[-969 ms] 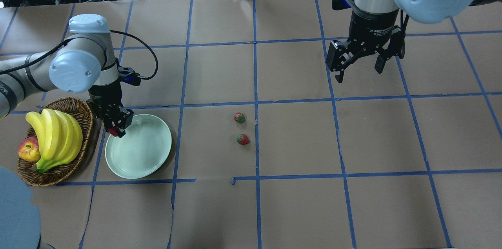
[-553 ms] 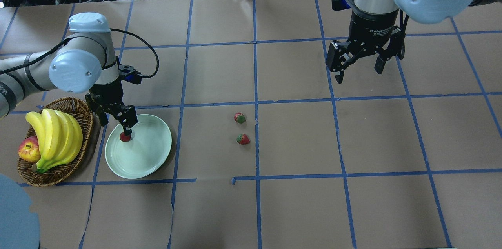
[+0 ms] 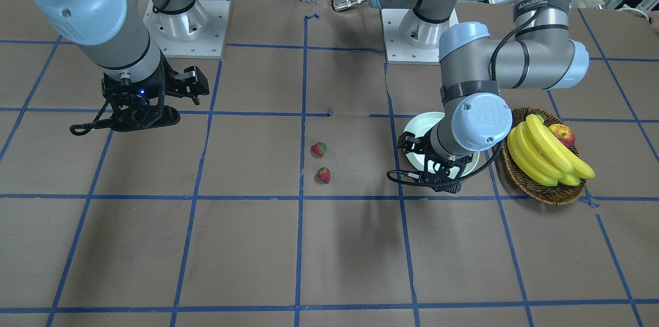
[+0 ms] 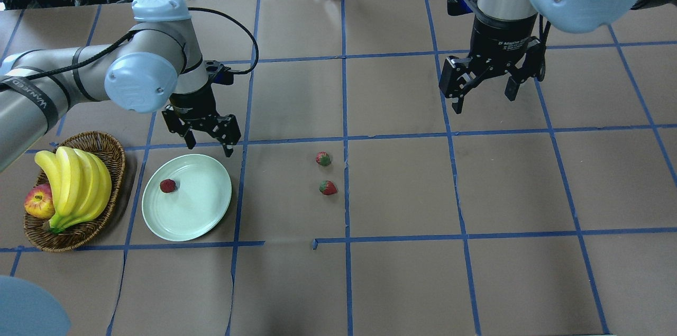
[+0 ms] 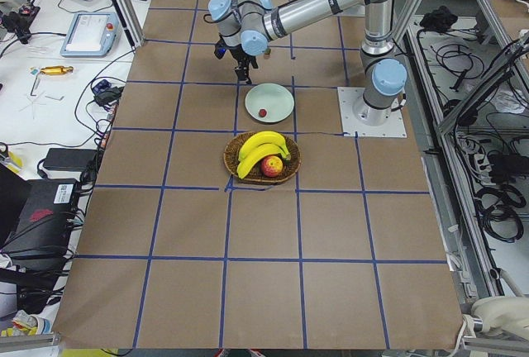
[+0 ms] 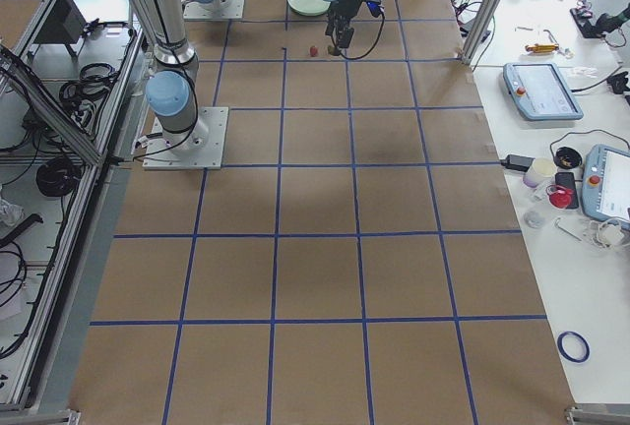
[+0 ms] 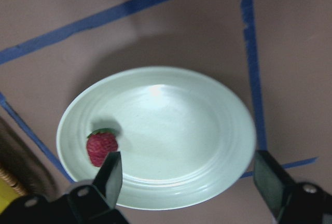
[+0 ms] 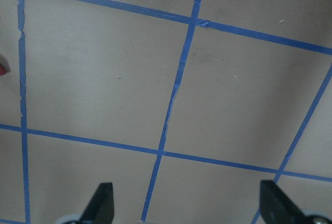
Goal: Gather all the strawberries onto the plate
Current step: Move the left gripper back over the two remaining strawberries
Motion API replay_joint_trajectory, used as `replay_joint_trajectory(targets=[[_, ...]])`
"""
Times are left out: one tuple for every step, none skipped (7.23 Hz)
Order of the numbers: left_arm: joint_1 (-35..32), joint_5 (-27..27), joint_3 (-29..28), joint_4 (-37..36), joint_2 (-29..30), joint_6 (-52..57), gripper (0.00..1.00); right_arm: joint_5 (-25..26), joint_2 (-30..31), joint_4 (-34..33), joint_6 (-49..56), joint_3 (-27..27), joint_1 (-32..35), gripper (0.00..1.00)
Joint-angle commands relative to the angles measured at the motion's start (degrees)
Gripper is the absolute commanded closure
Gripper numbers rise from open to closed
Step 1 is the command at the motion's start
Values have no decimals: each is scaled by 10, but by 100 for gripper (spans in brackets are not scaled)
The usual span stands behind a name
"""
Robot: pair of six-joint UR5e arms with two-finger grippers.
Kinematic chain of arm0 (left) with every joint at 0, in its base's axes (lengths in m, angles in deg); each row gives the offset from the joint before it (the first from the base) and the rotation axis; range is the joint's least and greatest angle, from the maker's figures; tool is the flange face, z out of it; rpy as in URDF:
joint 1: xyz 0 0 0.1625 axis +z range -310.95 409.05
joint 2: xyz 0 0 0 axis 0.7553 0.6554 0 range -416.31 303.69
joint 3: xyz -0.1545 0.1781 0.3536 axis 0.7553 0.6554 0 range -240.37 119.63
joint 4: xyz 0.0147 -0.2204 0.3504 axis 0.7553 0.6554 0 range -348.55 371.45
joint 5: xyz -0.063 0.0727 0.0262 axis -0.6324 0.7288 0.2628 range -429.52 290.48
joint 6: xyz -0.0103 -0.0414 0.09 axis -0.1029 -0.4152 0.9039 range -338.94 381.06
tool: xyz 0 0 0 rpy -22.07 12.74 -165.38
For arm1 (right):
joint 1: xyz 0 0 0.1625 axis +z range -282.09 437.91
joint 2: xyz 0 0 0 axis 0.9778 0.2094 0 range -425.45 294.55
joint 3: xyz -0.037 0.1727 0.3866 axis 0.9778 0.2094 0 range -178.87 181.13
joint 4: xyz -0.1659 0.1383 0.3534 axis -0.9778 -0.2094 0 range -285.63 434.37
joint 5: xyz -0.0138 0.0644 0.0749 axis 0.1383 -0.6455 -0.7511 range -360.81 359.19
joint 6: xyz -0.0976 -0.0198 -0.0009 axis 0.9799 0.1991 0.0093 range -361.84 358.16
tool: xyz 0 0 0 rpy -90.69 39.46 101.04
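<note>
One strawberry (image 4: 167, 185) lies on the plate (image 4: 203, 209), on the flat part close to the rim nearest the basket (image 4: 117, 164). In the left wrist view it (image 7: 102, 149) rests on its side, with its green top pointing toward the plate's (image 7: 176, 125) rim. Nothing is touching it.

The other two strawberries lie on the bare surface (image 4: 402, 283) near its middle, just left of a long blue tape line (image 4: 346, 114). The farther strawberry (image 4: 323, 159) and the nearer strawberry (image 4: 328, 187) are close together but not touching. Both are well apart from the plate.

The plate sits on the left half of the surface. It is well in from the left edge and about midway between the robot's edge and the operators' edge. The wicker basket stands just beside the plate on its left, holding bananas (image 4: 76, 185) and an apple (image 4: 38, 202).

The left arm (image 4: 143, 76) hangs over the surface just past the plate's far rim. The left jaws are spread wide and hold nothing. In the wrist view one of the fingers (image 7: 110, 175) overlaps the plate's near rim, right by the strawberry.

The right arm (image 4: 502, 13) hovers over the right half of the surface, toward the operators' edge and well apart from all the fruit. The right jaws are also wide open and empty. Below them the wrist view shows brown paper, blue tape (image 8: 176, 79) and a sliver of strawberry at the left edge.
</note>
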Motion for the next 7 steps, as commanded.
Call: replay_joint_trajectory(targets=[[-40, -93, -4, -63, 15, -154, 10, 0, -1, -1, 0, -5, 0, 0], [-56, -96, -4, -88, 25, -213, 12, 1, -1, -1, 0, -6, 0, 0], [-74, -109, -3, -125, 37, -280, 16, 1, -1, -1, 0, -6, 0, 0], [-89, -138, -3, -151, 53, -333, 16, 1, -1, -1, 0, -6, 0, 0], [-99, -141, -2, -182, 70, -379, 17, 2, -2, 0, 0, -6, 0, 0], [-111, -141, -2, -188, 84, -423, 17, 2, -2, 0, 0, -6, 0, 0], [-124, -140, -2, -188, 91, -447, 17, 2, -2, 0, 0, -6, 0, 0]])
